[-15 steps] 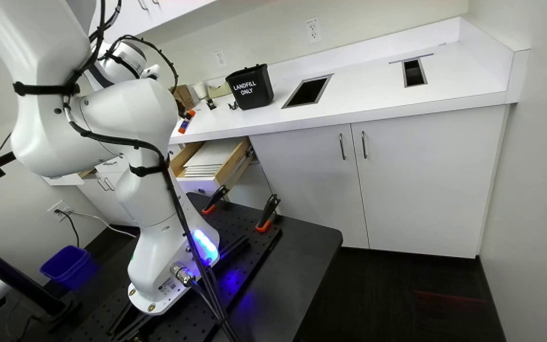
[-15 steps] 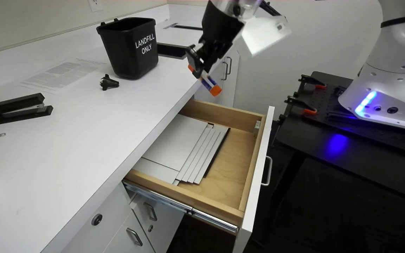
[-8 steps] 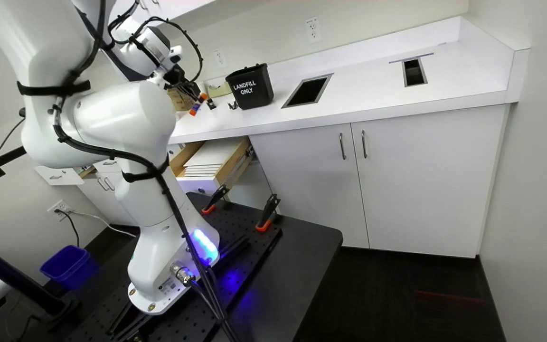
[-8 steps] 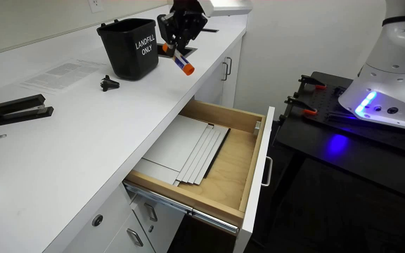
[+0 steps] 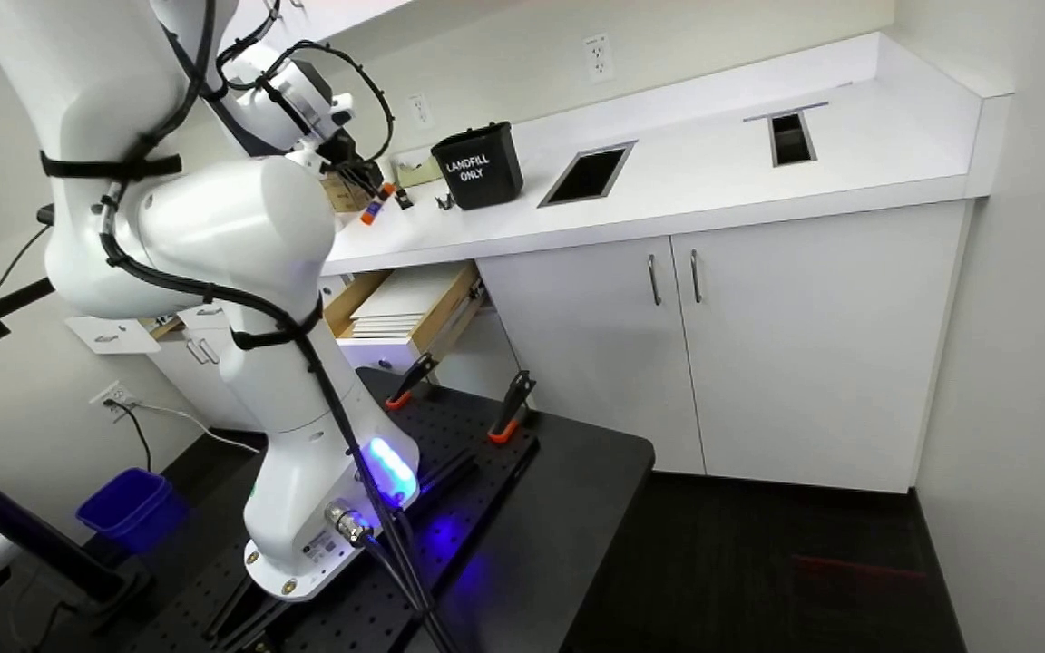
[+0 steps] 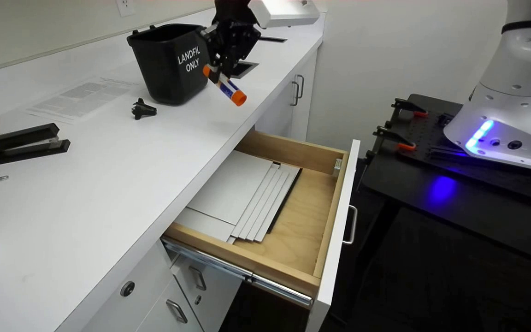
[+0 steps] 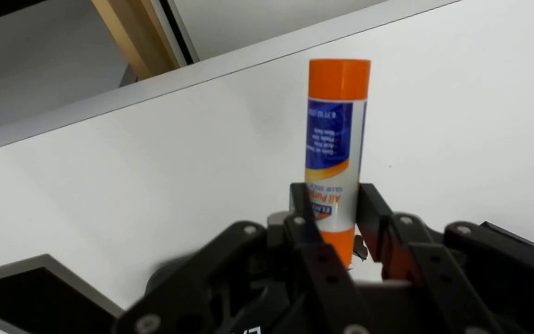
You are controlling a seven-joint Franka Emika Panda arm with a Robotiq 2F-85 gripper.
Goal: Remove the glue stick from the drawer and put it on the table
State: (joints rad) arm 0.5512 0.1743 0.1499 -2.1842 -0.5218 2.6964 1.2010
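Gripper (image 7: 334, 202) clenched on the glue stick (image 7: 329, 134), one finger on each side of the barrel near one orange end. Longer part, with the other orange end, juts out past the fingertips. Stick tilts, free end lower in an exterior view. Gripper and stick hang above the white countertop (image 6: 122, 193), apart from it. Black bin (image 6: 168, 64) marked LANDFILL ONLY stands near the gripper, its edge partly hidden behind it in an exterior view. Staple remover (image 6: 143, 109) lies near the gripper, on the bin's side; stapler (image 6: 16, 145) well apart, farther along the same way. Drawer (image 6: 309, 216) is pulled out, lower than the gripper and past the countertop's edge; flat pale panels (image 6: 231, 184) lie overlapping inside.
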